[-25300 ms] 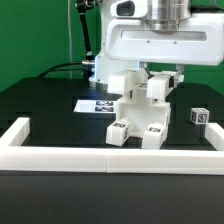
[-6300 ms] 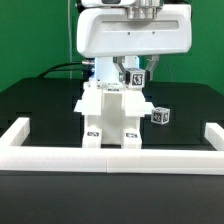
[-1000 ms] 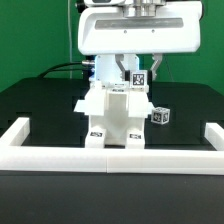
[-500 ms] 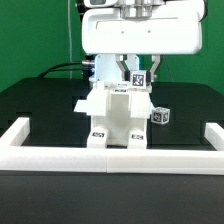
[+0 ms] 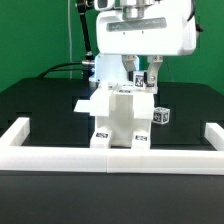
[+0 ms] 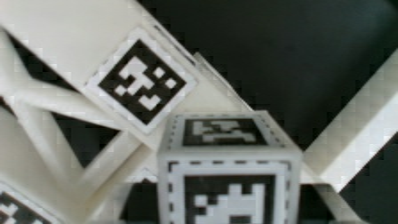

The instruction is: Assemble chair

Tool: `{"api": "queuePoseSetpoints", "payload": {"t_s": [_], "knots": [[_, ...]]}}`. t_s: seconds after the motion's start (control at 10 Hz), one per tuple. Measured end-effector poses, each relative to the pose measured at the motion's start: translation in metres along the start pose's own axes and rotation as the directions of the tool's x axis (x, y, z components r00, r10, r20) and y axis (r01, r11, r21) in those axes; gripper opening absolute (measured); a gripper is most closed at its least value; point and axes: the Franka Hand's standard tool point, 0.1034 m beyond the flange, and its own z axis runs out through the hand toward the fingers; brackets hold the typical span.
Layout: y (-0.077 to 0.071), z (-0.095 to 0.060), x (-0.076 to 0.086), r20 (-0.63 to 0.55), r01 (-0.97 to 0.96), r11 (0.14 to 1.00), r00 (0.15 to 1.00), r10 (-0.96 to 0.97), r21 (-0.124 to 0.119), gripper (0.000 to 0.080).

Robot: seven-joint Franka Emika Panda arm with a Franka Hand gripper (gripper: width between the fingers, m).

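The partly built chair (image 5: 122, 122) stands in the middle of the black tabletop (image 5: 40, 100), just behind the low white barrier wall (image 5: 60, 155). A small tagged post (image 5: 140, 78) sits at its top towards the exterior view's right, and a loose tagged block (image 5: 161, 116) lies near it on that side. The pincer (image 5: 140, 70) hangs over the chair with a finger on either side of the post, but I cannot tell whether they press on it. The risk I see is a post not fully seated: a sideways pull or twist from the arm could drag or tip the free-standing chair, jam the joint askew, or knock the loose block away.
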Motion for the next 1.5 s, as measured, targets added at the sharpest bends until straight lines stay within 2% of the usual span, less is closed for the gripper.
{"api": "queuePoseSetpoints", "payload": {"t_s": [0.2,0.3,0.4,0.6,0.9,1.0,1.5], "knots": [[0.000,0.000,0.000,0.000,0.058,0.998,0.998,-0.058,-0.001,0.0317],[-0.002,-0.001,0.000,-0.001,0.091,0.996,0.996,-0.091,0.001,0.0491],[-0.003,-0.001,0.000,-0.002,0.193,0.981,0.981,-0.193,0.002,0.0615],[-0.003,-0.001,-0.001,-0.002,0.363,0.932,0.932,-0.363,0.002,0.0639],[-0.005,-0.002,-0.009,0.000,0.621,0.784,0.784,-0.621,0.006,0.0648],[-0.006,-0.001,-0.011,-0.003,0.650,0.760,0.760,-0.650,0.007,0.0648],[-0.002,0.001,-0.014,-0.002,0.889,0.457,0.457,-0.889,0.004,0.0648]]}}
